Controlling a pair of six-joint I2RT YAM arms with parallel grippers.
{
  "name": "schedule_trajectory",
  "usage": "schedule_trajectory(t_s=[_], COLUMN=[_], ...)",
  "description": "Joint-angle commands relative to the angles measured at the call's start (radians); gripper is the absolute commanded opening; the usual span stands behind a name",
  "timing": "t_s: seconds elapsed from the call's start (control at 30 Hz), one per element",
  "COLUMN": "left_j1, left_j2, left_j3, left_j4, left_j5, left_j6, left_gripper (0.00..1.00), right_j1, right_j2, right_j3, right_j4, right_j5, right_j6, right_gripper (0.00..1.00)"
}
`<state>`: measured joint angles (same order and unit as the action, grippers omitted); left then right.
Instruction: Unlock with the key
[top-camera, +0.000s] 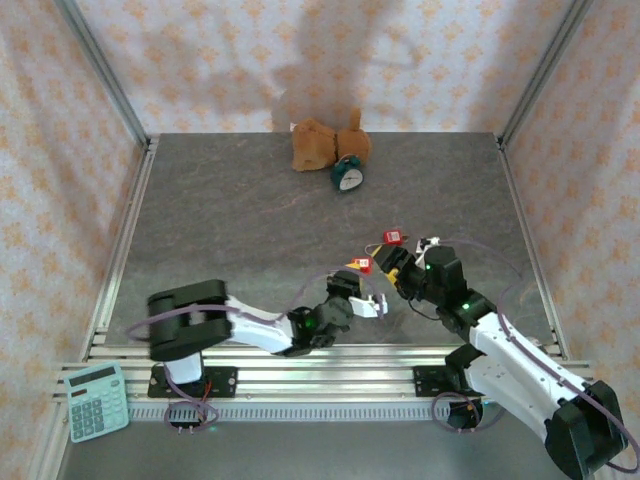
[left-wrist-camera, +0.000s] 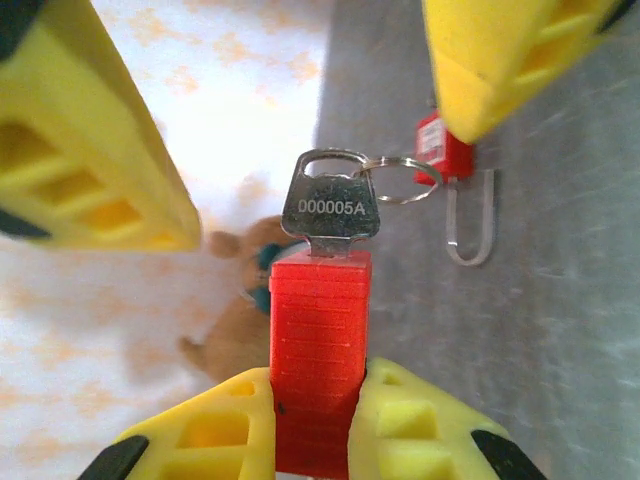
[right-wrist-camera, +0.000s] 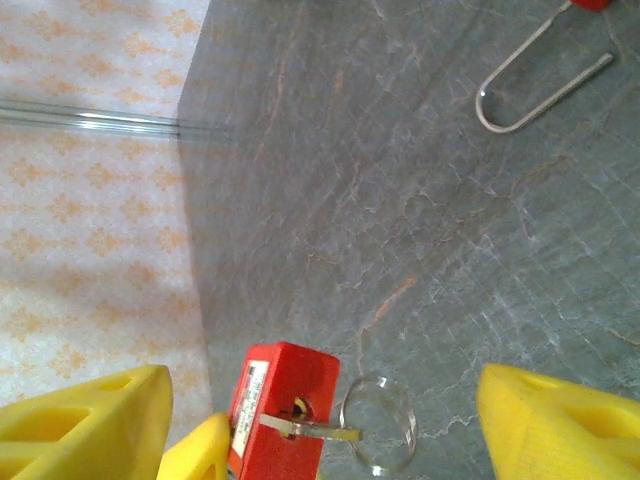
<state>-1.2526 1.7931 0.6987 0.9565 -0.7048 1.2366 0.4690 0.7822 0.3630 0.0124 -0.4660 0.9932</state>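
**Key seated, right jaws open around its head**

The padlock (left-wrist-camera: 320, 340) is held above the desk (top-camera: 230, 220), close to its near edge and right of the middle. The left jaws are clamped on the lower part of its red body. The key (left-wrist-camera: 332, 205) sits in the cylinder with its flat, stamped head standing proud, and a key ring (left-wrist-camera: 400, 180) hangs off one side. The right jaws stand apart, one on each side of the key's head, touching nothing. A second padlock (left-wrist-camera: 445, 150) lies on the desk just beyond, toward the far edge, its shackle flat.

By its looks the body is a light, rigid, ribbed block. It could slip or twist in the hold once turning force arrives, so the left grip must be firm. The key is thin, stiff metal with a small head. It is best pinched across its two flat faces, clear of the loose ring, which may swing into the way. The held padlock's shackle is hidden, so whether the lock has given cannot be told.
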Motion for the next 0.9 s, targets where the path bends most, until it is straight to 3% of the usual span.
schedule_trajectory(t_s=[0.0,0.2,0.63,0.77,0.87], left_j1=[-0.014,-0.028,-0.033,-0.038,-0.039], left_j2=[0.093,0.070,0.109,0.150,0.168], left_j3=[0.020,0.007,0.028,0.039,0.048], left_j4=[0.455,0.454,0.454,0.454,0.454], left_j5=[-0.164,-0.155,-0.135,-0.129,-0.127], left_j6=[0.322,0.245,0.262,0.265,0.273], left_gripper=[0.00,0.00,0.00,0.00,0.00], right_j1=[-0.017,-0.023,-0.024,-0.023,-0.024], right_j2=[-0.011,-0.020,0.040,0.059,0.085], right_j3=[-0.012,-0.018,-0.024,-0.021,-0.018], right_j4=[0.144,0.072,0.213,0.232,0.271], right_j5=[-0.061,-0.050,-0.141,-0.144,-0.161], right_j6=[0.038,0.007,0.016,0.020,0.037], right_gripper=[0.79,0.79,0.73,0.66,0.53])
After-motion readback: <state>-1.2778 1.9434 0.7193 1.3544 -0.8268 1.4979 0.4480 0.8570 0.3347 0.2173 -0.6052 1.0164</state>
